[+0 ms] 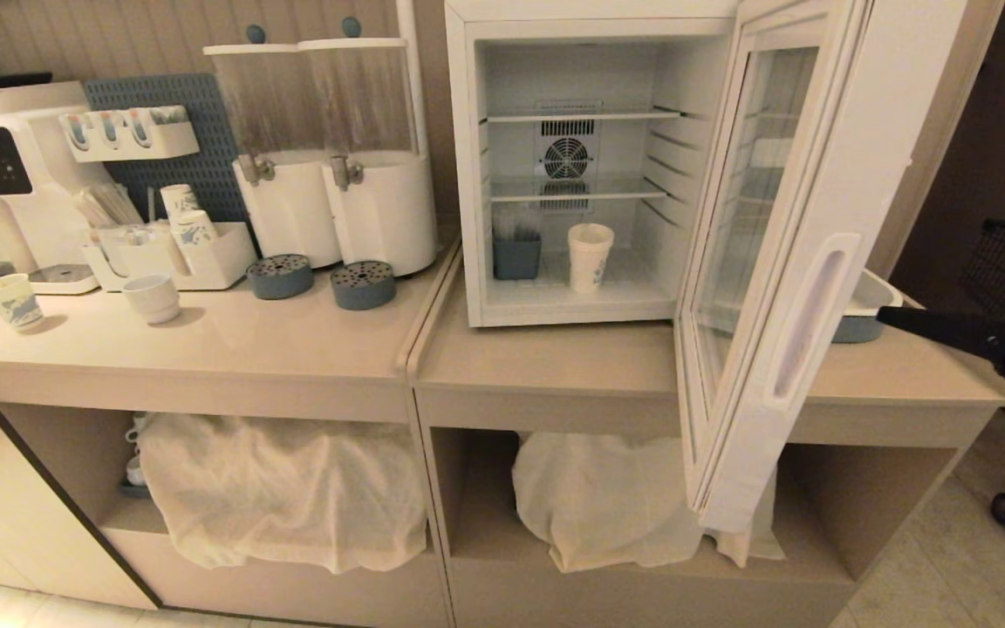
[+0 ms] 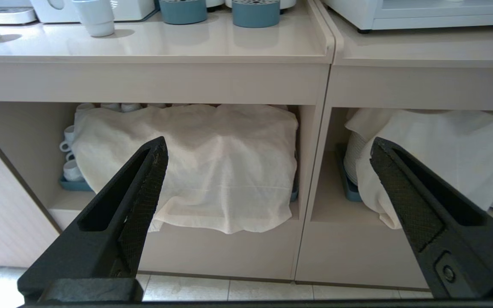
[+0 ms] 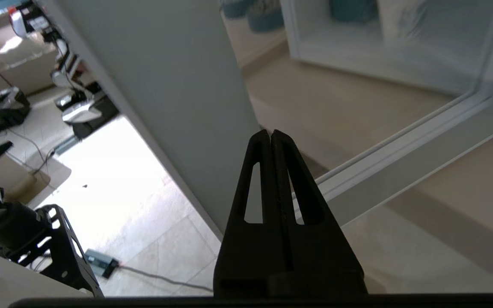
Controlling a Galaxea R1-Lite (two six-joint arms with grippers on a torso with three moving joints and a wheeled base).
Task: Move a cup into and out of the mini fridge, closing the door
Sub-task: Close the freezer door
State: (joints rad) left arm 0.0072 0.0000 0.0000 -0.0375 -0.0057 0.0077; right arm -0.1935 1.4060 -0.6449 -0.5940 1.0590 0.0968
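Cup (image 1: 591, 255) upright in mini fridge (image 1: 468, 174) — door (image 1: 773, 262) open.

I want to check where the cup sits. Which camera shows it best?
The head view: the cup stands upright on the open fridge floor. The right wrist view shows only a blur through the door glass; the left wrist view misses it.

A: Where is the cup (image 1: 590, 255) being kept?

B: It is being kept upright on the floor of the mini fridge (image 1: 572, 166), just right of a small bin (image 1: 516, 255), under two wire shelves (image 1: 579, 115).

A: And the door (image 1: 782, 262)?

B: It is being left swung out to the right, over the desk (image 1: 555, 353) edge. The right end effector (image 1: 891, 319) is being seen right of the door, behind it; a tray (image 1: 864, 312) is lying there too.
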